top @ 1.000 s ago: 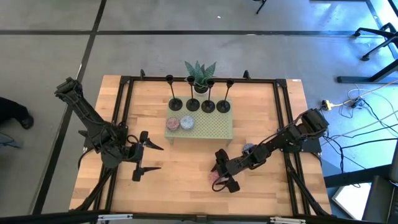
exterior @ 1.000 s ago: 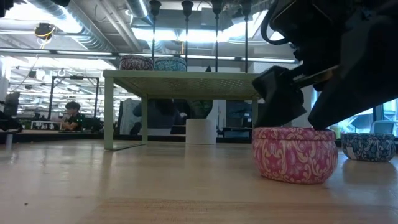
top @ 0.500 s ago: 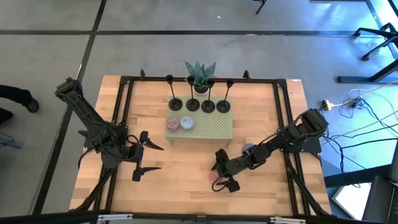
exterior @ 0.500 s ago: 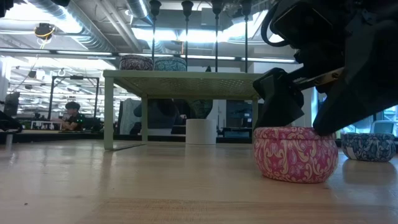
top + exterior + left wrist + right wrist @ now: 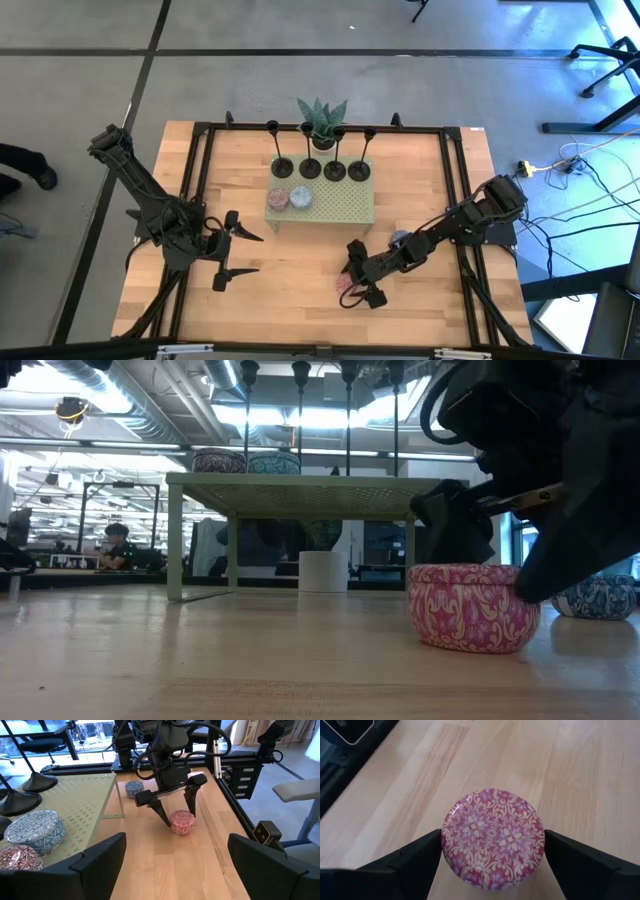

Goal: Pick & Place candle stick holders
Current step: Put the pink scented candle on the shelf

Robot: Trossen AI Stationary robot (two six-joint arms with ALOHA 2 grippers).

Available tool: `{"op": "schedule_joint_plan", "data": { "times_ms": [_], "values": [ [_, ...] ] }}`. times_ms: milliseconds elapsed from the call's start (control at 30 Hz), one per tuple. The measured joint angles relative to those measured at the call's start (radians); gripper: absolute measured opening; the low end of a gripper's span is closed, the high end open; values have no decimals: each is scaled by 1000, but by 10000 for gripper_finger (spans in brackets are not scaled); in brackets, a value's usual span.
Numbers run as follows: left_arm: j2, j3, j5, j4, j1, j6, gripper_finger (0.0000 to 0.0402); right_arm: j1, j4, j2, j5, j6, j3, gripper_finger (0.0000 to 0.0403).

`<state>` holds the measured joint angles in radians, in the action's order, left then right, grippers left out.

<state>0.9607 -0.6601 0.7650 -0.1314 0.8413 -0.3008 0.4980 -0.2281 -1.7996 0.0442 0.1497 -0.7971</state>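
Four black candle stick holders (image 5: pixel 321 168) stand in a row with their round bases on the far part of a green perforated shelf (image 5: pixel 340 205); their stems show in the low view (image 5: pixel 300 410). No gripper is near them. My right gripper (image 5: pixel 354 284) is open and reaches down over a pink patterned tin (image 5: pixel 492 837), which sits on the table. One finger stands on each side of the tin (image 5: pixel 470 620). My left gripper (image 5: pixel 248 252) is open and empty over the table's near left part. My right gripper's fingers (image 5: pixel 415 860) come from above and stand close beside the pink tin's round wall on two opposite sides. I cannot tell whether they touch it. The tin rests flat on the table.
A pink tin (image 5: pixel 277 199) and a blue tin (image 5: pixel 299 198) lie on the shelf's near left part. Another blue tin (image 5: pixel 400 240) sits on the table beside my right arm. A potted plant (image 5: pixel 322 120) stands behind the holders. A black frame (image 5: pixel 200 180) rims the table.
My right gripper has gone down over the pink tin, so its fingers now reach lower along the tin's sides. The tin has stayed on the table.
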Motion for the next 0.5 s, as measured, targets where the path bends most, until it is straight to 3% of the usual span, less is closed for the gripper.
{"op": "schedule_joint_plan", "data": {
  "times_ms": [300, 500],
  "values": [
    [0, 0, 0, 0, 0, 0, 347, -2, -23, 0, -5, 1, 0, 294],
    [0, 0, 0, 0, 0, 0, 347, -5, -28, 0, -29, 25, 0, 294]
  ]
}}
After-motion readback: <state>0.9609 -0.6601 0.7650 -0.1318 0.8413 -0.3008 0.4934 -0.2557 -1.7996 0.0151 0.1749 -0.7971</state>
